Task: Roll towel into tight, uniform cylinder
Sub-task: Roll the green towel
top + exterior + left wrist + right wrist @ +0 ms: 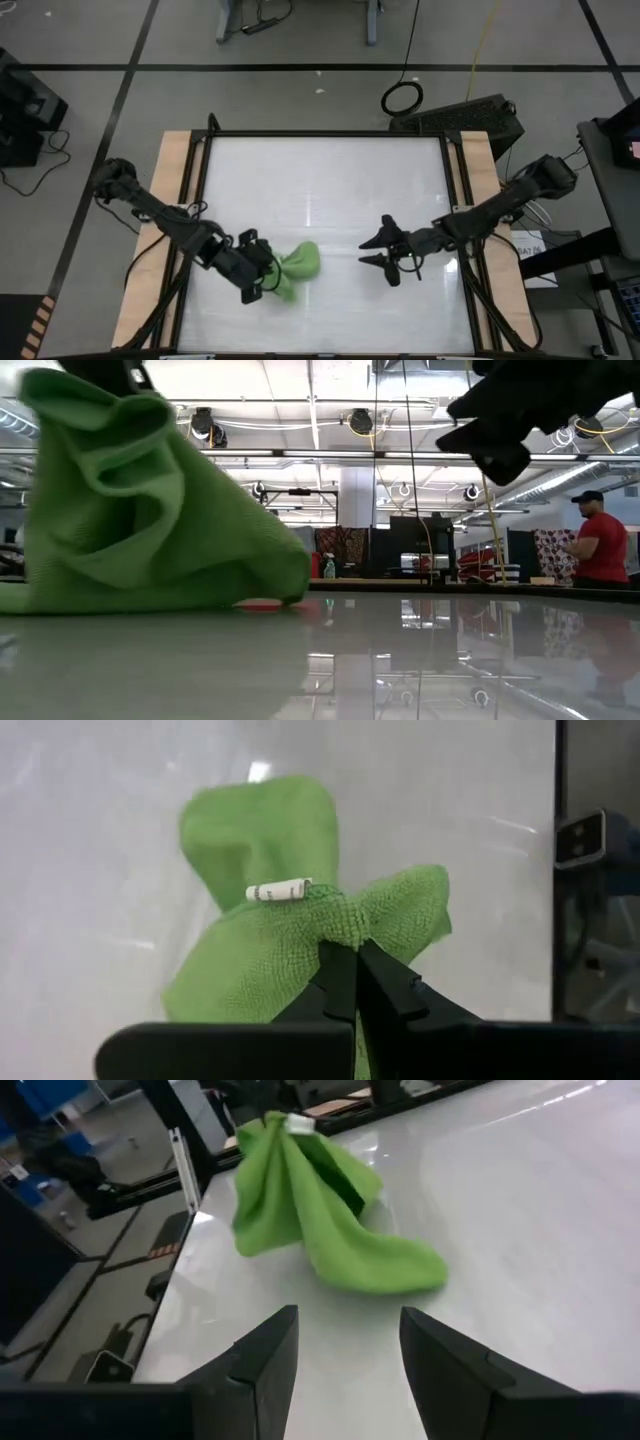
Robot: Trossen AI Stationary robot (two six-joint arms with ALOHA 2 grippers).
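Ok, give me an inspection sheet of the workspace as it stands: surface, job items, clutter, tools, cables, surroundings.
Surface: glossy white tabletop, wooden side strips, dark frame.
Job's things: lime-green soft cloth towel, bunched and unrolled, one corner lifted, the rest draped onto the table; small white tag near the pinch.
Clutter: nothing seen on the table.
Tools: left tool shut on the towel's gathered corner, front-left; right tool open, empty, right of the towel and apart from it.
Cables: coiled black cable on the floor behind the table; loose leads by both arm bases.
Surroundings: person in a red shirt in the room beyond.
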